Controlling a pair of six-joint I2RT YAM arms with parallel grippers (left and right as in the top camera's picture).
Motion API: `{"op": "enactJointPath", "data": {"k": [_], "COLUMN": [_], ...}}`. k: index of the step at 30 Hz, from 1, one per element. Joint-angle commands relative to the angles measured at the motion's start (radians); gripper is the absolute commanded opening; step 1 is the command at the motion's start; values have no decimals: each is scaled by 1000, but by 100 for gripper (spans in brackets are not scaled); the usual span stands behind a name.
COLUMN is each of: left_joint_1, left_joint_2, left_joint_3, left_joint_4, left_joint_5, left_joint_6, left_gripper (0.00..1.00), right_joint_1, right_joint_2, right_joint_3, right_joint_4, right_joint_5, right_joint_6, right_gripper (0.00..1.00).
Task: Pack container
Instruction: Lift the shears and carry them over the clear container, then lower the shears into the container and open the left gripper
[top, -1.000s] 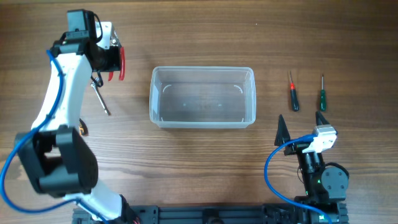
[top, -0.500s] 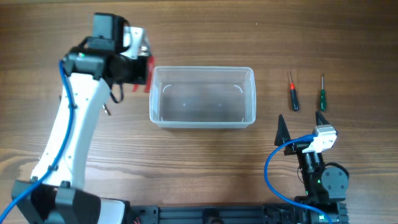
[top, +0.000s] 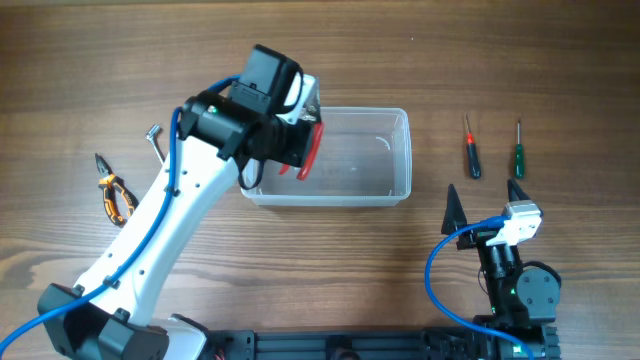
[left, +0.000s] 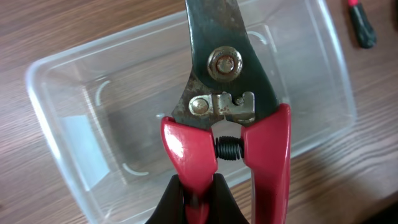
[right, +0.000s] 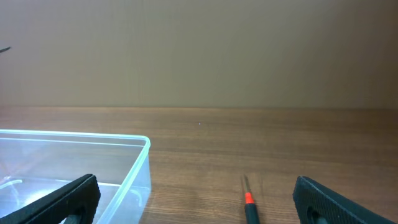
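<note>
Seen from overhead, my left gripper (top: 300, 148) is clamped on the red-handled cutters (top: 312, 152), with the container (top: 405, 150) directly beneath it, while my right gripper (top: 483, 198) rests spread wide with the container ahead to its left. At my left wrist, my fingers (left: 186, 202) pinch one red handle, and the container floor lies below the blades. At my right wrist, the jaws stand far apart, with the container's corner ahead-left and a red screwdriver (right: 250, 202) ahead between them.
</note>
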Motion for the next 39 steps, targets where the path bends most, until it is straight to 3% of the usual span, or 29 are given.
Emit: {"op": "enactJointPath", "data": {"k": [1,19,30,39], "left_joint_1": [-29,-31,-15,-5], "left_joint_2": [23,292,357,360], "left_joint_3": [18,14,14,14], "left_joint_4": [4,26,95,47], "left_joint_5": [20,-15,-59,-34], "left_joint_6": [-24,-24,-72,-72], "left_gripper": [4,4,4,4], "right_joint_1": [-4,-4,-4,-5], "right_joint_2": [-9,-9,-9,-9], "right_joint_3": [0,0,0,0], "right_joint_4": [4,4,4,4], "right_joint_5": [-15,-14,-14,-14], "right_joint_6": [-8,-9,-8,-9], "right_gripper": [100,100,100,100]}}
